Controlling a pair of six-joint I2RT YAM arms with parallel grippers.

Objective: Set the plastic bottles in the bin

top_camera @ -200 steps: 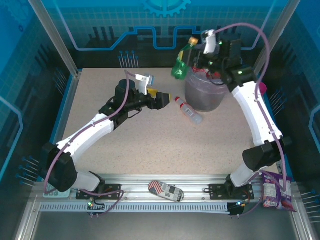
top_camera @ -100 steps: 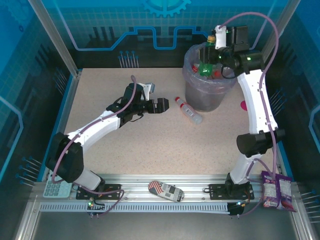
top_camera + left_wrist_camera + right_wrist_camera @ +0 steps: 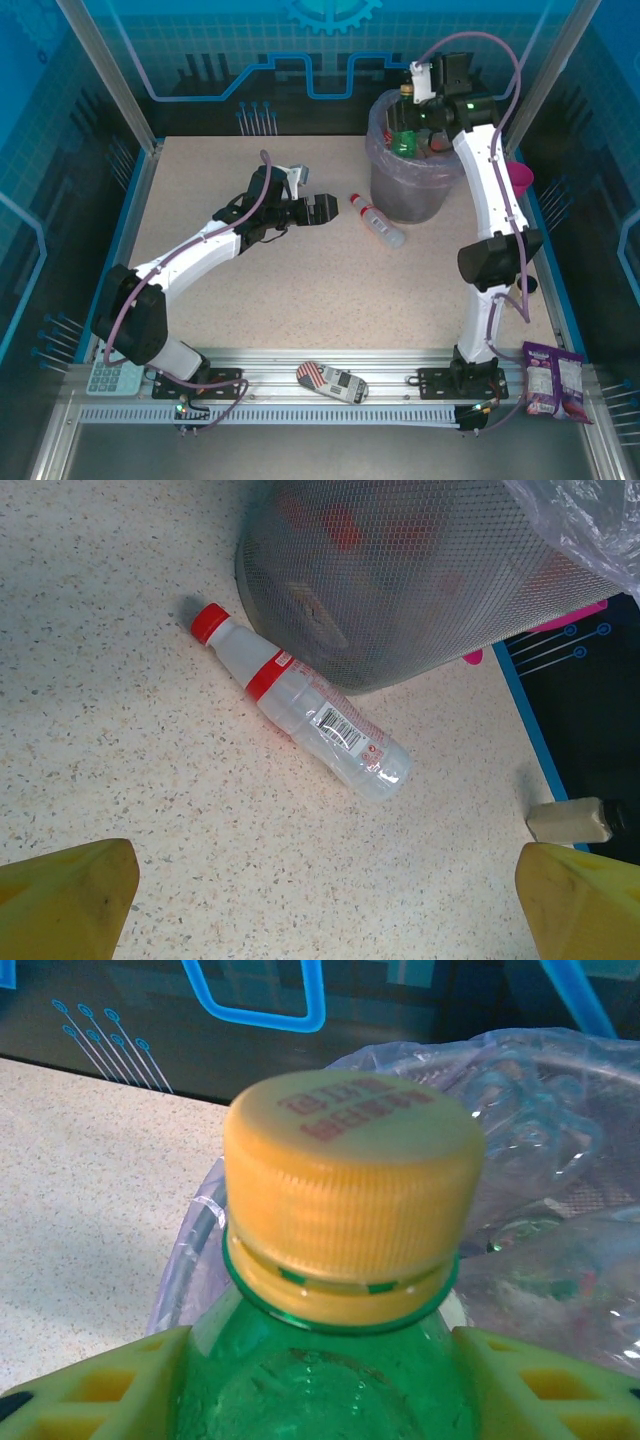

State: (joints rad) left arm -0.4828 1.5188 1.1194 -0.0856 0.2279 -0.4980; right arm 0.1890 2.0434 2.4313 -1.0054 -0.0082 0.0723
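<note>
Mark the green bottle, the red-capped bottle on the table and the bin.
green bottle (image 3: 345,1220), right wrist view, on its yellow cap.
red-capped bottle (image 3: 303,702), left wrist view, clear body beside the red label.
bin (image 3: 420,590), left wrist view, grey mesh wall.

The green bottle (image 3: 330,1390) sits between fingers (image 3: 100,1385), seemingly above the bin (image 3: 560,1065).

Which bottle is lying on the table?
The clear plastic bottle with red cap and label, on its side beside the round grey mesh bin. The green yellow-capped bottle sits in the right tool above it.
</note>
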